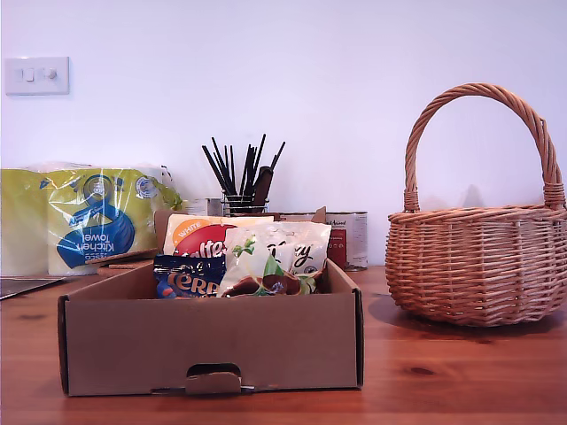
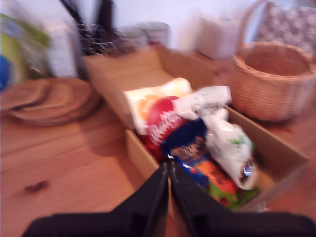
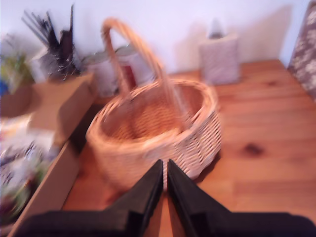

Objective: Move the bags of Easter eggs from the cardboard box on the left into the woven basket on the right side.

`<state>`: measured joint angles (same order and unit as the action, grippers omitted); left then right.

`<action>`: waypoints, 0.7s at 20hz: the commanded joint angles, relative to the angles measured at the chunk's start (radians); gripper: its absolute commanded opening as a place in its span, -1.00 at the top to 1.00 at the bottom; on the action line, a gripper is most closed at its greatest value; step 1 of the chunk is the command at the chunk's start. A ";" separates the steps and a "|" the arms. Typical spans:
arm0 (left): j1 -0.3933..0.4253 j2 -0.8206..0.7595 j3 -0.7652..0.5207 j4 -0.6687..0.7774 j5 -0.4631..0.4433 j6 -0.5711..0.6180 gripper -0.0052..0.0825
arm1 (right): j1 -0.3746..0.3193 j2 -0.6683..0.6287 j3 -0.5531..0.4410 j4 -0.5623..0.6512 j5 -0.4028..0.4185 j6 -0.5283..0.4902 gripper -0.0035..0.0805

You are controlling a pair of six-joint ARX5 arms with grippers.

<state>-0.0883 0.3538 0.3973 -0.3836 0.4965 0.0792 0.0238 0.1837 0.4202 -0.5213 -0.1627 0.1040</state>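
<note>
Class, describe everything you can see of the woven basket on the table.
The woven basket is round, tan wicker with a tall arched handle woven the same way. It stands upright on the wooden table, at the exterior view's right, beside the cardboard box but apart from it. Seen from above, it looks empty. Nothing grips it.

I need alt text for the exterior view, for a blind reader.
Three candy pouches stand in an open cardboard box on a wooden table. A handled wicker basket sits at the exterior view's right. No gripper shows.
</note>
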 commanded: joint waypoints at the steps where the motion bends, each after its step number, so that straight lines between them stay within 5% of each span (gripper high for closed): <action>1: -0.021 0.068 0.055 -0.045 0.029 0.070 0.93 | 0.024 0.026 0.056 -0.024 -0.045 -0.007 0.95; 6: -0.093 0.309 0.235 -0.085 0.098 0.134 0.93 | 0.081 0.136 0.177 -0.058 -0.129 -0.027 0.95; 10: -0.171 0.512 0.374 -0.152 0.099 0.297 0.86 | 0.135 0.229 0.218 -0.080 -0.158 -0.060 0.95; 11: -0.193 0.561 0.399 -0.146 0.107 0.298 0.61 | 0.147 0.248 0.219 -0.071 -0.159 -0.068 0.95; 14: -0.275 0.705 0.428 -0.079 0.126 0.296 -0.82 | 0.179 0.301 0.219 -0.063 -0.160 -0.080 0.95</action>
<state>-0.3531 1.0393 0.8337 -0.4767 0.6224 0.3698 0.1967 0.4843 0.6285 -0.5941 -0.3168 0.0277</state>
